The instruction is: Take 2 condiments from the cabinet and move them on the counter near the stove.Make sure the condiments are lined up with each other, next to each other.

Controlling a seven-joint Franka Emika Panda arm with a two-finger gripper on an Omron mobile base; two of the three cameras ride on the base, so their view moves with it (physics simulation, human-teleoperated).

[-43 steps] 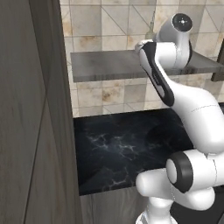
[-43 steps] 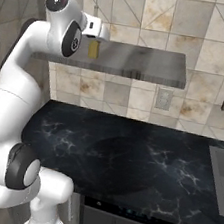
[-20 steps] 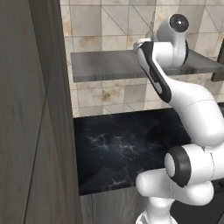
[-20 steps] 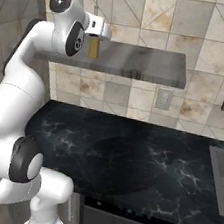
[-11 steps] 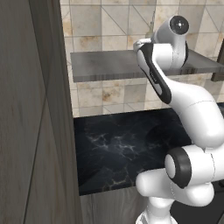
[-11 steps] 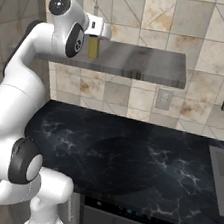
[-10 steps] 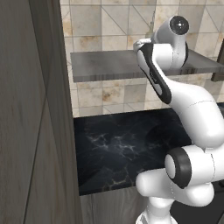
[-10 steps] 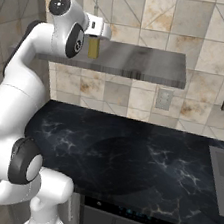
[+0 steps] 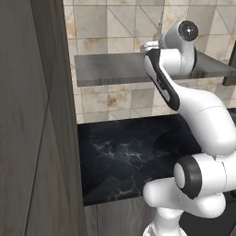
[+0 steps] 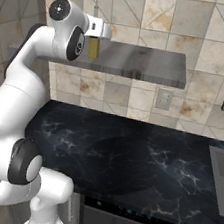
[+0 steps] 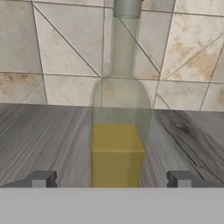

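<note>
Yellow oil low in oil bottle (image 11: pixel 118 131)

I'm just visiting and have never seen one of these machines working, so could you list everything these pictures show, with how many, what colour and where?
oil bottle: one, clear glass with yellow oil, upright on the shelf, centred between the finger tips
shelf: one, grey wood grain, on the tiled wall above the counter
counter: one, black stone with thin white veins, below the shelf
wall tiles: many, beige and tan, behind shelf and counter
wall outlet: one, pale grey, under the shelf
cabinet side panel: one, dark grey-brown wood, at the left of the left base view
arm: one, white with dark joints, reaching up to the shelf
gripper: one, open, either side of the bottle, not gripping
</note>
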